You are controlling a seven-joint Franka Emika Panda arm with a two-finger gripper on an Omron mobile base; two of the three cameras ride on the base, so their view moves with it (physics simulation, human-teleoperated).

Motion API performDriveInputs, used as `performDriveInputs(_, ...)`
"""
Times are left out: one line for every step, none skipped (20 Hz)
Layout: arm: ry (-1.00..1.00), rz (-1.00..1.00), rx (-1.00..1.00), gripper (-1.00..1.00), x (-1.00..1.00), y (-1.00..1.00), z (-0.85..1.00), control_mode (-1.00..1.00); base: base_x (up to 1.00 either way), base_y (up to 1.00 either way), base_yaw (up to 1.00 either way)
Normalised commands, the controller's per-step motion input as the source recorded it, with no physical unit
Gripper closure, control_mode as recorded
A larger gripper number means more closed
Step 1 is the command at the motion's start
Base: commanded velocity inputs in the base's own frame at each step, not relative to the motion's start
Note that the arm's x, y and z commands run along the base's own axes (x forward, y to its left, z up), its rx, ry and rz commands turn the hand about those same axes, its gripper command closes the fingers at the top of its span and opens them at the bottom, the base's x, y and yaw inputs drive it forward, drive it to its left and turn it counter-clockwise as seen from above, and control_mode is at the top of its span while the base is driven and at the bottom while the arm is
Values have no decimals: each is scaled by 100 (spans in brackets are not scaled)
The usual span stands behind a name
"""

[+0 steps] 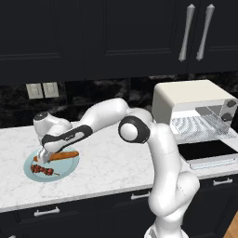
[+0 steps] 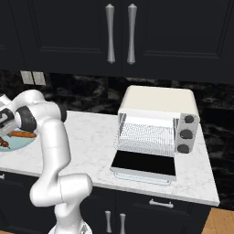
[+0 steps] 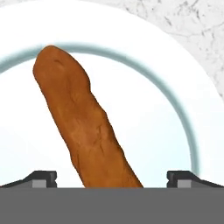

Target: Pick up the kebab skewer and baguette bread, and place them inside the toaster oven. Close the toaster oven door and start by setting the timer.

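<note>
Hand view looks down as the wide-open, empty gripper (image 3: 112,177) straddles the baguette bread (image 3: 83,127).

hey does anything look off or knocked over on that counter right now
Nothing stands out. The baguette bread and kebab skewer lie flat on the plate, the toaster oven sits upright with its door folded down, and the open pincer is lowered astride the baguette.
</note>
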Motion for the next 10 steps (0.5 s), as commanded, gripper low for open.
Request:
performDriveInputs(0,4,0,-100,0,-7,-36,-100,0,0,0)
performDriveInputs(0,4,0,-100,0,-13,-41,-100,0,0,0)
performDriveInputs(0,5,0,-100,0,-24,-41,-100,0,0,0)
performDriveInputs(0,5,0,-100,0,-25,-36,-100,0,0,0)
performDriveInputs(0,6,0,-100,0,-29,-34,-100,0,0,0)
performDriveInputs(0,7,0,-100,7,-29,-24,-100,0,0,0)
performDriveInputs(0,7,0,-100,16,-25,-13,-100,0,0,0)
performDriveInputs(0,7,0,-100,11,-21,-7,-100,0,0,0)
performDriveInputs(-1,8,0,100,4,-9,-3,-100,0,0,0)
performDriveInputs(-5,8,0,100,0,-12,-4,-100,0,0,0)
